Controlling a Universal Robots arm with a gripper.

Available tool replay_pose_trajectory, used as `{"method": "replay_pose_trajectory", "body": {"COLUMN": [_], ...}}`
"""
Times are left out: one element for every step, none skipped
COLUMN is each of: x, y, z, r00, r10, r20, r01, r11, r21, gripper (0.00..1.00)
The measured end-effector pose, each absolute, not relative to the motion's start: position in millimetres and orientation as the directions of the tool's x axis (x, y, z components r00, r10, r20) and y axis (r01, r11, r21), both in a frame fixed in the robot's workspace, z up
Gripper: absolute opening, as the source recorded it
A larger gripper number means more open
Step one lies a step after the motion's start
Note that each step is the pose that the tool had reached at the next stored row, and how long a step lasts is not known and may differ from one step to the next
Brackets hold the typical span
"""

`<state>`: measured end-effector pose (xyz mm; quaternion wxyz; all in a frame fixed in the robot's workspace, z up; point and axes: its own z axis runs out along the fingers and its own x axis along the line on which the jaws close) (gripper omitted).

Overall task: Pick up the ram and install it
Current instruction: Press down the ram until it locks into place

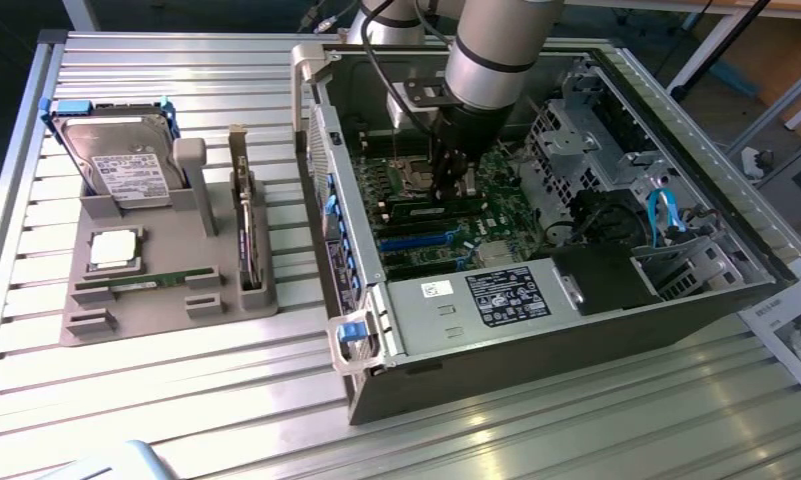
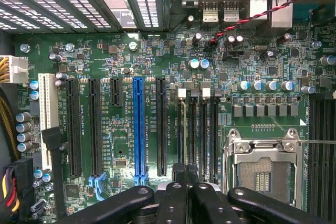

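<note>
One arm reaching into one open computer case (image 1: 547, 300), claw above the motherboard (image 2: 131, 56).

The gripper (image 2: 185, 182) has its fingers drawn together over the four memory slots (image 2: 197, 129), beside the one empty processor socket (image 2: 262, 174). One ram (image 1: 147, 286) lies on the grey holder (image 1: 160, 320) outside the case, near one hard drive (image 1: 120, 160) and one processor chip (image 1: 115, 250).

Hidden behind the arm (image 1: 500, 55) in the exterior view: the end effector's (image 1: 443, 178) tip and whatever sits between its fingers; cut off at the wrist view's edge: those fingers (image 2: 173, 203); too small to read: hard drive label (image 1: 131, 178) print.
</note>
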<state>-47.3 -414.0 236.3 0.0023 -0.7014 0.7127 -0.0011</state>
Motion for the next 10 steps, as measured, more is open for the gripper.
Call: {"method": "replay_pose_trajectory", "body": {"x": [-47.3,-47.3,-47.3,-47.3,-47.3,-47.3,-47.3,-47.3,-47.3,-47.3], "y": [-414.0,-414.0,-414.0,-414.0,-414.0,-414.0,-414.1,-414.1,-414.1,-414.1], "z": [236.2,236.1,236.0,235.8,235.8,235.7,235.6,235.5,235.5,235.4], "r00": [-0.016,-0.016,-0.016,-0.016,-0.016,-0.016,-0.016,-0.016,-0.016,-0.016], "r10": [-1.000,-1.000,-1.000,-1.000,-1.000,-1.000,-1.000,-1.000,-1.000,-1.000], "r20": [-0.002,-0.002,-0.002,-0.002,-0.002,-0.002,-0.002,-0.002,-0.002,-0.002], "r01": [-1.000,-1.000,-1.000,-1.000,-1.000,-1.000,-1.000,-1.000,-1.000,-1.000], "r11": [0.016,0.016,0.016,0.016,0.016,0.016,0.016,0.016,0.016,0.016], "r21": [-0.005,-0.005,-0.005,-0.005,-0.005,-0.005,-0.005,-0.005,-0.005,-0.005], "gripper": [0.10,0.10,0.10,0.10,0.10,0.10,0.10,0.10,0.10,0.10]}}
